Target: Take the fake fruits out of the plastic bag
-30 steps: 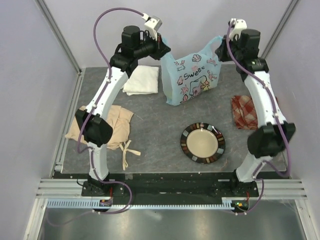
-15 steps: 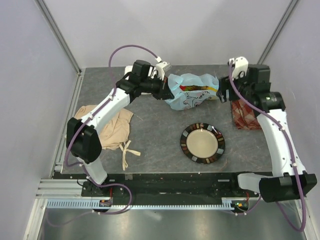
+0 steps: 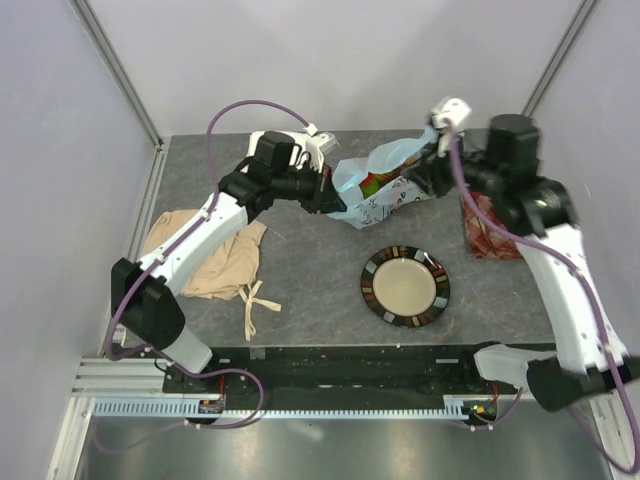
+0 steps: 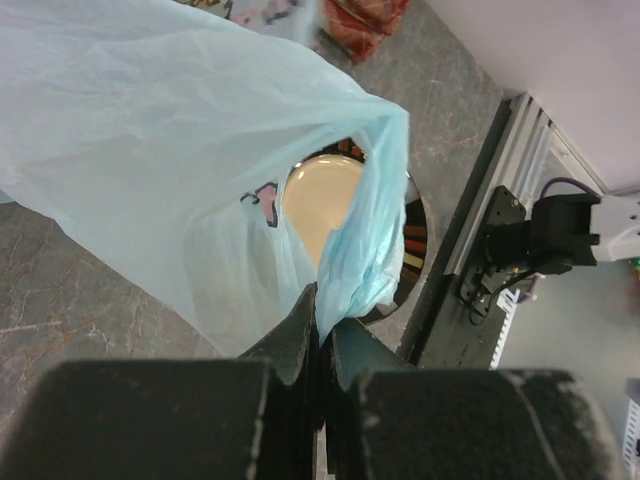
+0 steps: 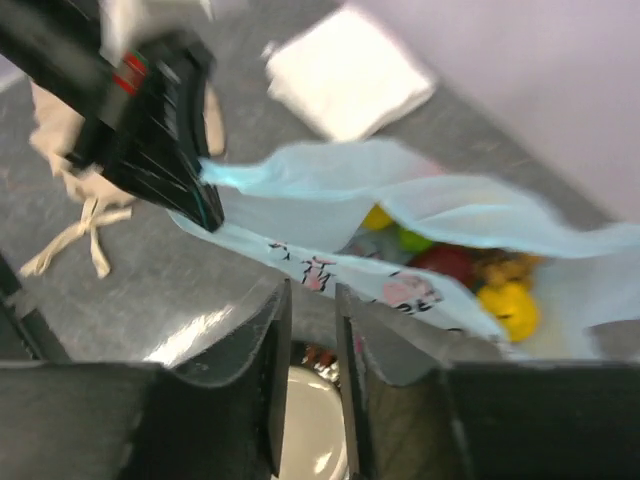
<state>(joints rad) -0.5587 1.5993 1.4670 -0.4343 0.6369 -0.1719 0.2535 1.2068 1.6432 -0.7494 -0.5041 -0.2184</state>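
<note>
The light-blue plastic bag (image 3: 385,190) lies tilted on the table behind the plate, its mouth open. My left gripper (image 3: 326,193) is shut on the bag's left edge; the left wrist view shows blue film (image 4: 355,255) pinched at the jaw tips (image 4: 322,305). My right gripper (image 3: 430,178) hovers at the bag's right end, jaws slightly apart with nothing between them (image 5: 312,300). Fake fruits show inside the bag: a yellow one (image 5: 505,305), a red one (image 5: 445,262), a green one (image 5: 412,240), a brown cluster (image 5: 500,268). They also show from above (image 3: 372,184).
A striped-rim plate (image 3: 405,286) sits in front of the bag. A red checked cloth (image 3: 485,225) lies at the right, a beige cloth (image 3: 215,255) at the left, and a folded white cloth (image 5: 350,70) left of the bag. Walls close the back and sides.
The bag, held high between both grippers a second ago, has come down to the table and tipped open. The left arm dropped and both arms drew back; the right wrist has since swung left over the bag.
</note>
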